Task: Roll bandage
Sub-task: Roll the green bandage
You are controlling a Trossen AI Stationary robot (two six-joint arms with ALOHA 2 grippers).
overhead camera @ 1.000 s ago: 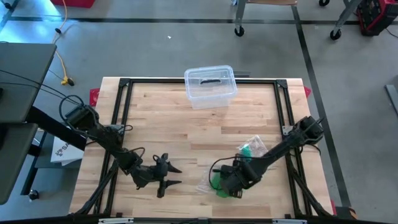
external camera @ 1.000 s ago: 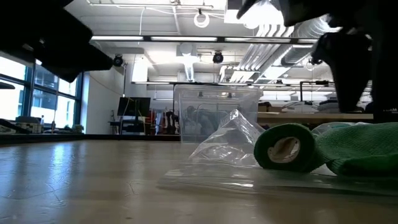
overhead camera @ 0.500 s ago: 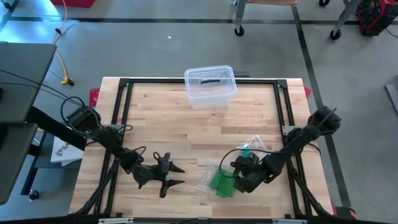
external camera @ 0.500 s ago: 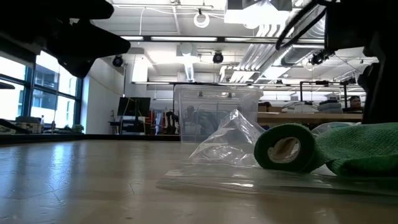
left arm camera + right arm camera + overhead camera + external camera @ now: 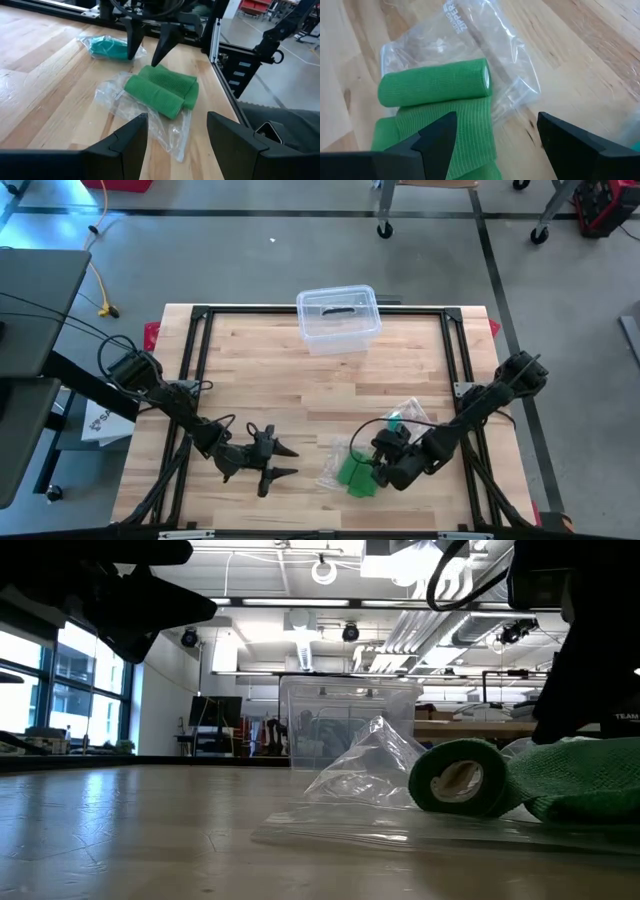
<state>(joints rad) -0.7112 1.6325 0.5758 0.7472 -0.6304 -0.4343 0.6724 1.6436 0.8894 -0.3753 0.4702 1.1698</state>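
Observation:
A green bandage (image 5: 354, 472) lies near the table's front edge on a clear zip bag (image 5: 333, 463). One part is a tight roll (image 5: 434, 83). A looser, wider fold (image 5: 451, 131) lies beside the roll. My right gripper (image 5: 373, 461) is open and slants down just over the looser fold, one finger over it (image 5: 147, 52) and the other over bare wood beside it. Farther left, my left gripper (image 5: 284, 461) is open and points toward the bandage, with nothing between its fingers (image 5: 177, 145). The low view shows the roll's open end (image 5: 456, 778).
A second clear bag with something teal inside (image 5: 404, 418) lies just beyond the bandage. A clear plastic box with a lid (image 5: 338, 316) stands at the far edge, in the middle. Bare wood (image 5: 290, 390) spreads between the box and the arms. A black frame (image 5: 455, 355) borders the table.
My right gripper has shifted slightly over the bandage and has sunk a little. It has rolled and tipped, so it points more steeply down, and it has stayed open. The bandage, hidden under it before, now shows from above and has not moved.

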